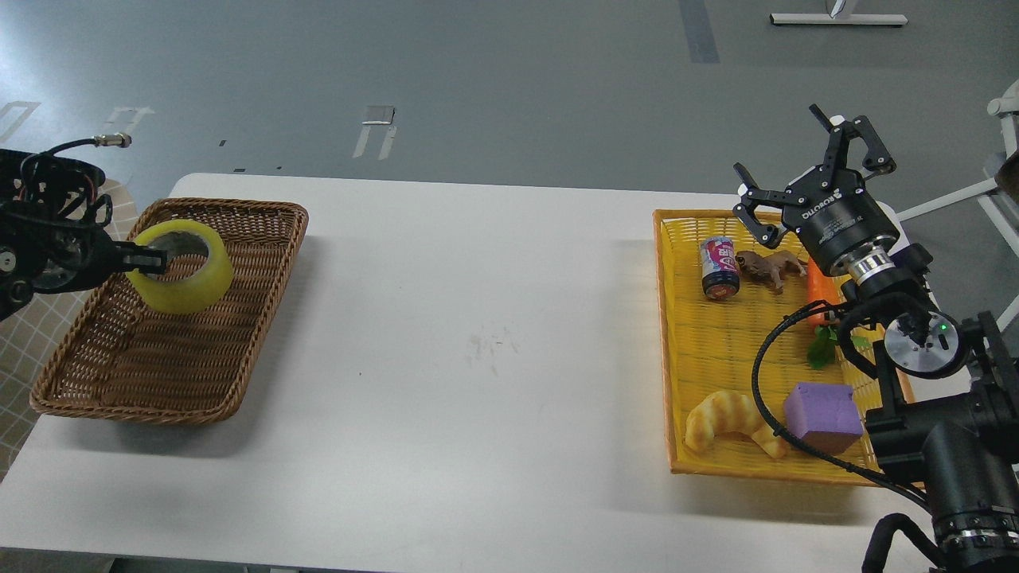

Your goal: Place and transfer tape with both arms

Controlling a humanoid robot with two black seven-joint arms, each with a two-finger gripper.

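The tape (185,278), a wide yellowish roll with a grey core, is held over the back left part of the brown wicker basket (239,350). My left gripper (151,259) comes in from the left edge and is shut on the roll's left wall. I cannot tell whether the roll touches the basket floor. My right gripper (804,171) is open and empty, raised above the back right corner of the yellow tray (677,350).
The yellow tray holds a small can (719,268), a brown toy animal (769,267), a carrot (819,296), a croissant (728,419) and a purple block (822,417). The white table (478,358) lies between basket and tray. My right arm's base (947,461) covers the tray's near right corner.
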